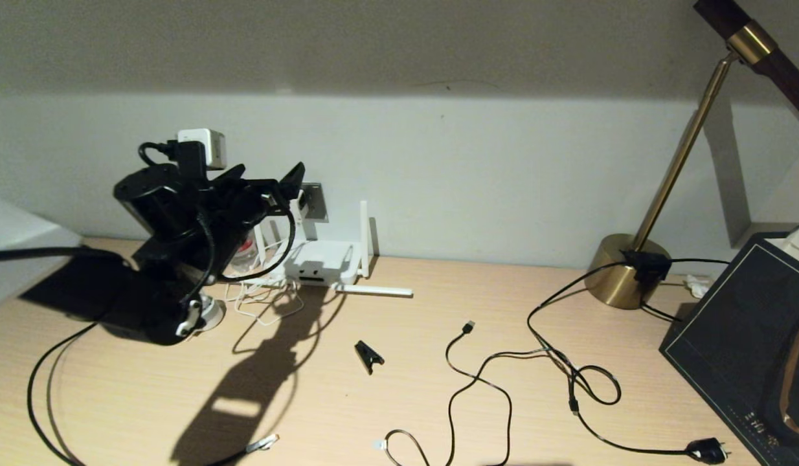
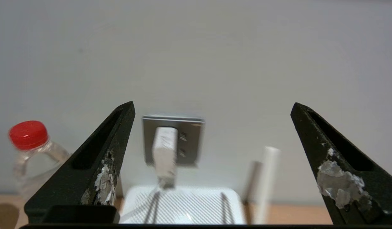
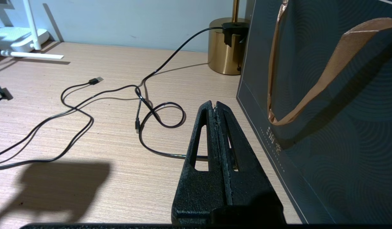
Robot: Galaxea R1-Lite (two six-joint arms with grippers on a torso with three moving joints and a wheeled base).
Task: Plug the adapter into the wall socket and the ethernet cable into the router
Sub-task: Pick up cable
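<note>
The white adapter (image 2: 165,152) sits plugged into the dark grey wall socket (image 2: 191,140), and its thin white cord (image 1: 263,305) lies coiled on the desk. Below the socket the white router (image 1: 322,262) rests against the wall with an antenna up and another lying flat. My left gripper (image 2: 213,104) is open a short way in front of the adapter, holding nothing; in the head view the left gripper (image 1: 288,186) is raised at the socket (image 1: 314,200). The ethernet cable's clear connector (image 1: 263,443) lies at the desk's front. My right gripper (image 3: 215,103) hovers shut and empty beside a dark bag.
A red-capped clear bottle (image 2: 28,135) stands left of the router. On the desk lie a black clip (image 1: 368,356), a thin USB cable (image 1: 467,327) and a cord with a chunky black plug (image 1: 707,450). A brass lamp base (image 1: 623,268) and a dark bag (image 1: 742,336) stand at the right.
</note>
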